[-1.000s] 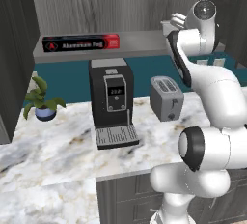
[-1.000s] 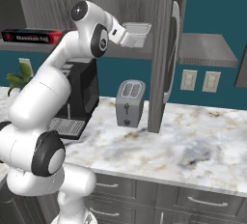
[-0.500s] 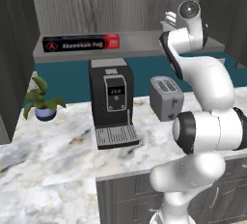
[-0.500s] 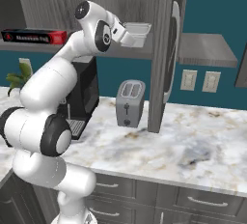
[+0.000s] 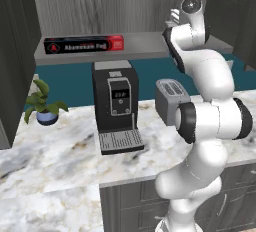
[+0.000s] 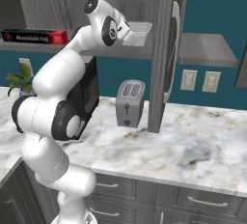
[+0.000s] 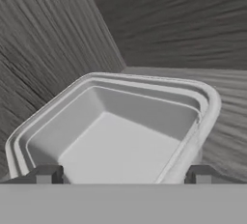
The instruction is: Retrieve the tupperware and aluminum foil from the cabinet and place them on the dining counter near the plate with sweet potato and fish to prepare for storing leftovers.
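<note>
The tupperware (image 6: pixel 141 27), a shallow grey-white tub, rests on the cabinet (image 5: pixel 120 6) shelf board (image 5: pixel 145 44) at its right end. My gripper (image 6: pixel 130 31) is open at the tub's near end. In the hand view the tupperware (image 7: pixel 126 130) lies close ahead, and my gripper (image 7: pixel 123 175) has both fingertips at its near rim. The aluminum foil (image 5: pixel 84 45), a black box with a red end, lies on the same shelf to the left. The dining counter, plate, sweet potato and fish are out of view.
Below the shelf, a black coffee machine (image 5: pixel 117 103), a grey toaster (image 6: pixel 130 103) and a potted plant (image 5: pixel 44 105) stand on the marble worktop (image 6: pixel 193 141). The open cabinet door (image 6: pixel 166 49) hangs edge-on just right of the tub.
The arm's elbow and upper links have swung round while the hand stayed at the tub. The jaws remain open; tub and foil have not moved.
</note>
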